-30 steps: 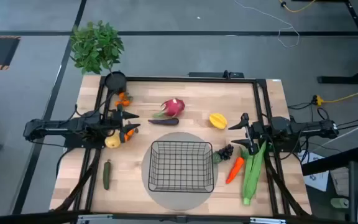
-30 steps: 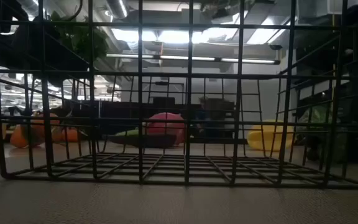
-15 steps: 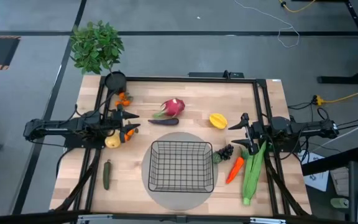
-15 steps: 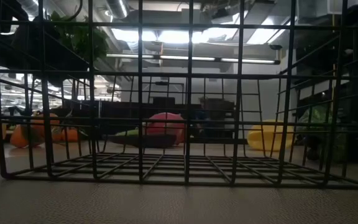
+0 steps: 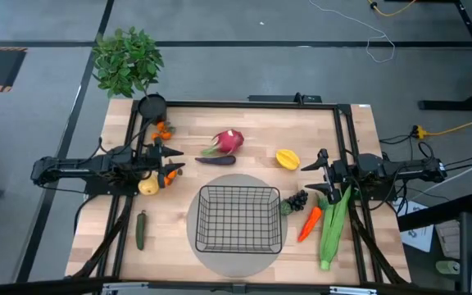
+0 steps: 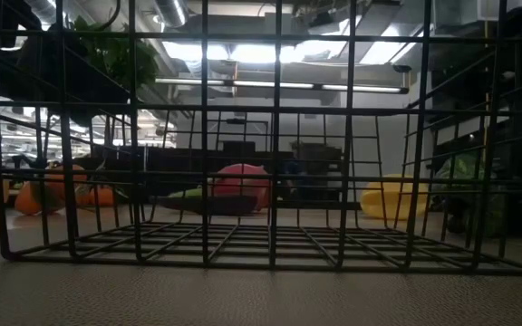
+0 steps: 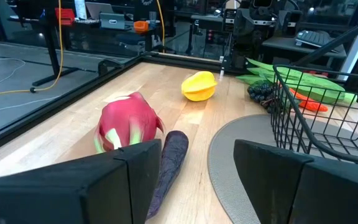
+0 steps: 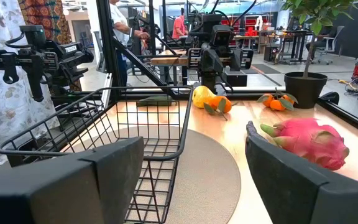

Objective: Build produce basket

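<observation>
Beside the basket (image 5: 238, 219), grapes (image 5: 297, 199), carrot (image 5: 308, 223) and husk (image 5: 332, 227) crowd together.

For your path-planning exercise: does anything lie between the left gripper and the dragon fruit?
Nearly clear. The left gripper is open at the table's left side. Only the eggplant lies just in front of the dragon fruit, touching its near side; bare table otherwise.

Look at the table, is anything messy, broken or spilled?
Nothing stands out. The basket sits upright and empty on its round mat, and the dragon fruit, eggplant and carrot lie whole on the table around it.
</observation>
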`<state>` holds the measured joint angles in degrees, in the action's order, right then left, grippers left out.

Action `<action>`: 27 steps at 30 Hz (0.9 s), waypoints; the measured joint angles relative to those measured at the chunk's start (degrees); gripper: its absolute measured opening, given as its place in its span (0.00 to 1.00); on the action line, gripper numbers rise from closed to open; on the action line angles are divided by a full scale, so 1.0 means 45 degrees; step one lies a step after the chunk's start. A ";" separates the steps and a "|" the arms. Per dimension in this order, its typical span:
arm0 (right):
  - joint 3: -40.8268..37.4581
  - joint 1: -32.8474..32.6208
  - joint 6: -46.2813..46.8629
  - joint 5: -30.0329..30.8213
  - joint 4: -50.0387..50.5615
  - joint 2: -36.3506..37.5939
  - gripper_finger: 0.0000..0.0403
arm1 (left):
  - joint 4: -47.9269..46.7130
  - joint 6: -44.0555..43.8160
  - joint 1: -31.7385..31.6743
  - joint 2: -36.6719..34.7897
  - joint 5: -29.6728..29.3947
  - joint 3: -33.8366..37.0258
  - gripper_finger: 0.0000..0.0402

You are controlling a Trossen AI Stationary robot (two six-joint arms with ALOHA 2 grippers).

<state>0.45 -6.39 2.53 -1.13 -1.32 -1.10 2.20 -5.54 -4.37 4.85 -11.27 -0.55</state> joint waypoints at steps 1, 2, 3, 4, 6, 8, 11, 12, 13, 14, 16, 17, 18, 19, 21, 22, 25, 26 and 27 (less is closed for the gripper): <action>0.0000 0.0001 0.0003 -0.0001 0.0000 0.0000 0.69 | 0.0000 -0.0002 0.0003 -0.0003 0.0003 0.0003 0.48; -0.0001 0.0001 0.0000 0.0002 0.0000 0.0000 0.69 | 0.0000 0.0000 -0.0002 0.0001 0.0000 0.0003 0.48; 0.0000 0.0000 0.0002 0.0000 0.0000 0.0000 0.69 | 0.0000 -0.0005 0.0003 -0.0003 0.0004 0.0002 0.48; 0.0000 0.0002 0.0000 -0.0002 0.0000 0.0000 0.69 | 0.0000 -0.0005 -0.0002 0.0002 0.0000 -0.0002 0.48; 0.0000 -0.0001 0.0003 0.0001 0.0000 0.0000 0.69 | 0.0000 -0.0001 -0.0001 -0.0003 0.0001 0.0001 0.48; 0.0000 -0.0001 0.0003 -0.0003 0.0000 0.0000 0.69 | 0.0000 -0.0001 -0.0001 0.0002 0.0001 0.0001 0.48; 0.0000 -0.0002 0.0001 0.0002 0.0000 0.0000 0.69 | 0.0000 -0.0003 0.0003 -0.0001 0.0002 -0.0001 0.48; 0.0000 0.0003 0.0003 0.0002 0.0000 0.0000 0.69 | 0.0000 -0.0002 0.0000 0.0000 0.0004 0.0001 0.48; -0.0004 -0.0002 -0.0002 0.0044 -0.0007 0.0000 0.69 | 0.0000 0.0000 -0.0002 0.0002 0.0005 0.0002 0.48; 0.0000 -0.0002 0.0010 0.0223 -0.0061 0.0000 0.69 | 0.0000 0.0000 0.0003 -0.0003 0.0000 0.0003 0.48; 0.0000 0.0000 0.0380 0.0632 -0.0327 0.0004 0.69 | 0.0000 0.0000 0.0001 0.0002 0.0001 -0.0002 0.48; 0.0000 0.0003 0.0856 0.0669 -0.0432 0.0003 0.69 | 0.0000 -0.0005 0.0001 0.0000 0.0003 0.0000 0.48; 0.0000 0.0003 0.1517 0.0672 -0.0497 0.0005 0.69 | 0.0000 0.0000 0.0001 0.0000 0.0000 0.0001 0.48; 0.0000 0.0003 0.2315 0.0669 -0.0525 0.0005 0.69 | 0.0000 -0.0005 0.0003 -0.0001 0.0003 0.0003 0.48; 0.0000 0.0003 0.3855 0.0672 -0.0528 0.0005 0.69 | 0.0000 -0.0004 -0.0002 0.0002 0.0000 -0.0002 0.48; 0.0000 0.0003 0.4445 0.0673 -0.0527 0.0005 0.69 | 0.0000 0.0000 0.0003 -0.0002 0.0000 -0.0002 0.48; 0.0000 0.0003 0.5452 0.0676 -0.0512 0.0005 0.69 | 0.0000 -0.0003 -0.0001 -0.0002 0.0002 -0.0002 0.48; 0.0000 0.0003 0.5678 0.0671 -0.0507 0.0005 0.69 | 0.0000 -0.0004 0.0000 0.0001 0.0004 0.0000 0.48; 0.0000 0.0003 0.5750 0.0656 -0.0505 0.0000 0.69 | 0.0000 -0.0001 -0.0002 0.0000 0.0001 -0.0001 0.48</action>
<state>0.45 -6.37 28.41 1.82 -3.60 -1.10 2.20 -5.55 -4.38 4.85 -11.26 -0.55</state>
